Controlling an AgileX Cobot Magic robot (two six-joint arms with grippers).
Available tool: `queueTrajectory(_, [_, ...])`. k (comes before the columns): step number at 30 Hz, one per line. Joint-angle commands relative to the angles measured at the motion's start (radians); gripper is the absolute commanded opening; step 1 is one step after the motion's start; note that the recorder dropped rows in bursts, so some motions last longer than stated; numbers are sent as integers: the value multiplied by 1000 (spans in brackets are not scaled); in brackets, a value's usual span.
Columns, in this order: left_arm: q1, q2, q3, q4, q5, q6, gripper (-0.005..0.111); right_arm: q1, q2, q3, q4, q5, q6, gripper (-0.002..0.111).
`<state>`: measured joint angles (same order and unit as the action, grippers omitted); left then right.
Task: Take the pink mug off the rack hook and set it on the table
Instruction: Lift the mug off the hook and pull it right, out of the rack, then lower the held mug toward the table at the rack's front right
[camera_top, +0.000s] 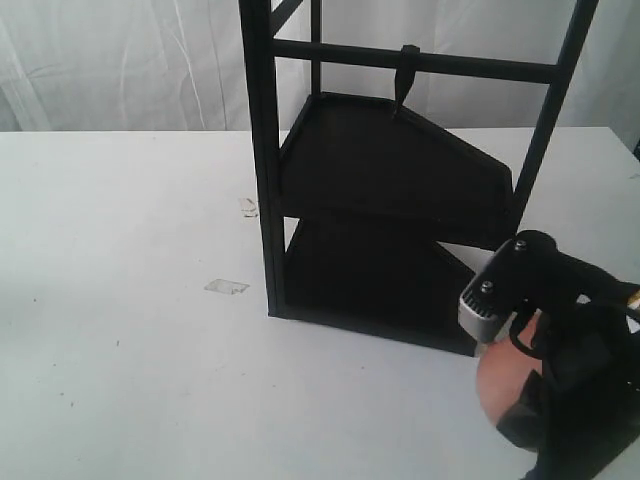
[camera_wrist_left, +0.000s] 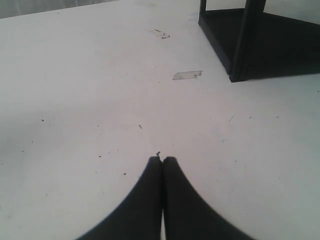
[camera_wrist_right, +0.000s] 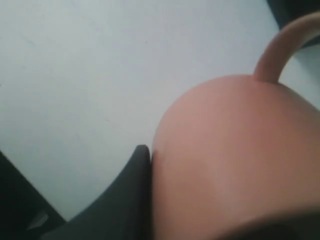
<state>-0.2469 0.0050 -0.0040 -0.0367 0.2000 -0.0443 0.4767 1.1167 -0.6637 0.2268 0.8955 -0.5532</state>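
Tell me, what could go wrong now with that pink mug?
The right arm's fingers press the smooth curved side of the pink mug, so it might slip or topple when released onto the table. It is also close to the black rack and its lower shelf, so its handle could bump it.

The mug is salmon-pink, rack and hook black, table speckled white.
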Motion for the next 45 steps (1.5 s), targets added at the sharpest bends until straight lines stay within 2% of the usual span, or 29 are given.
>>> queueTrajectory(1, [1,-5,4,-11,2,-1,0,3,-7,1,-136,41,102,0])
queueTrajectory(7, [1,-5,4,-11,2,-1,0,3,-7,5,-242,48,220,0])
queueTrajectory(18, [1,-5,4,-11,2,-1,0,3,3,61,-244,-28,220,0])
queueTrajectory(35, [1,-5,4,-11,2,-1,0,3,210,61,-242,-142,220,0])
queueTrajectory(45, [1,-5,4,-11,2,-1,0,3,234,61,-242,-202,220,0])
